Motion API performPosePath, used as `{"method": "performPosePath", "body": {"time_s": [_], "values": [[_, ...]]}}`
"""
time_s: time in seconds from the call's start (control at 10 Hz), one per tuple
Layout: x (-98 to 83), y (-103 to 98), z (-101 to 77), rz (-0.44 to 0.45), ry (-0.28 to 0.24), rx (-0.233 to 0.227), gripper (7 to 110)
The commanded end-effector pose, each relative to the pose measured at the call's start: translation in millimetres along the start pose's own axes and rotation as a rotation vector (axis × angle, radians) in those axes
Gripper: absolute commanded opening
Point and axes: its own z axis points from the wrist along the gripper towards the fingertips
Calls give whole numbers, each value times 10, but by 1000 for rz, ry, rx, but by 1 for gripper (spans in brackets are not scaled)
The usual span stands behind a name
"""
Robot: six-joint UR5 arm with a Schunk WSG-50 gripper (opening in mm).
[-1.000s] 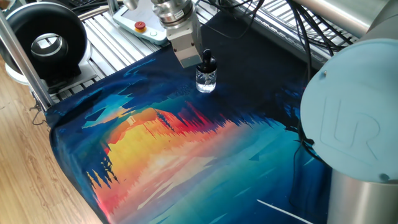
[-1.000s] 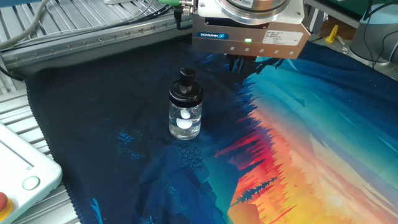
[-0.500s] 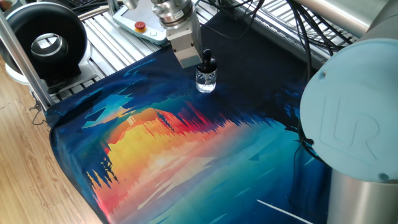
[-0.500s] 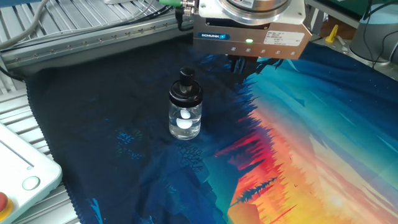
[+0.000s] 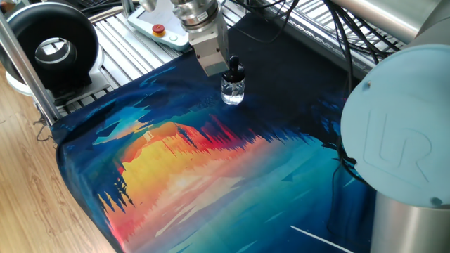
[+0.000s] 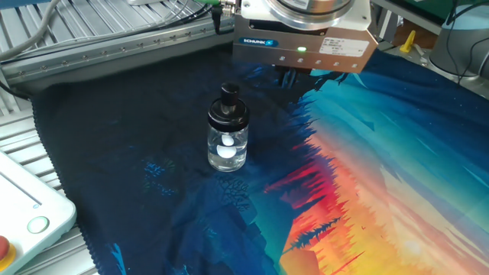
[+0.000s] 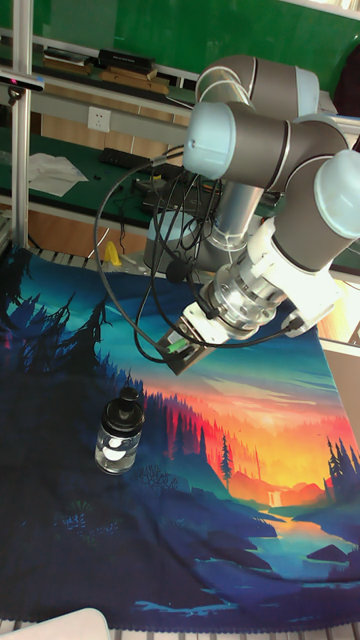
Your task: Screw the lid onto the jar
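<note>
Other fixed view: "SCHUNK" on hand (image 6: 294, 76) beside jar (image 6: 228, 145).

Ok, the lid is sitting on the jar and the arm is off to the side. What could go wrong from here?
1. The jar stands free on the soft, wrinkled cloth, with nothing holding it. A nudge or a twist on the lid could spin or tip it.
2. The end effector hangs low and close beside the jar, so a sideways move might clip it.
3. Whether the lid is fully threaded cannot be told, so it may only be resting loose.
</note>
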Motion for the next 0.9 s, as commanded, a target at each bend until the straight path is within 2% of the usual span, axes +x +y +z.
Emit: {"method": "performPosePath", "body": {"time_s": [0.0, 0.2, 0.4, 0.7, 0.8], "values": [[-89, -105, -26, -4, -4, 2, 7], [-346, -309, -116, -16, -3, 19, 7], [-554, -414, -36, -45, -24, 13, 7], [-510, -707, 46, -61, 29, 60, 7], [-517, -748, 75, -81, 36, 64, 7]]}}
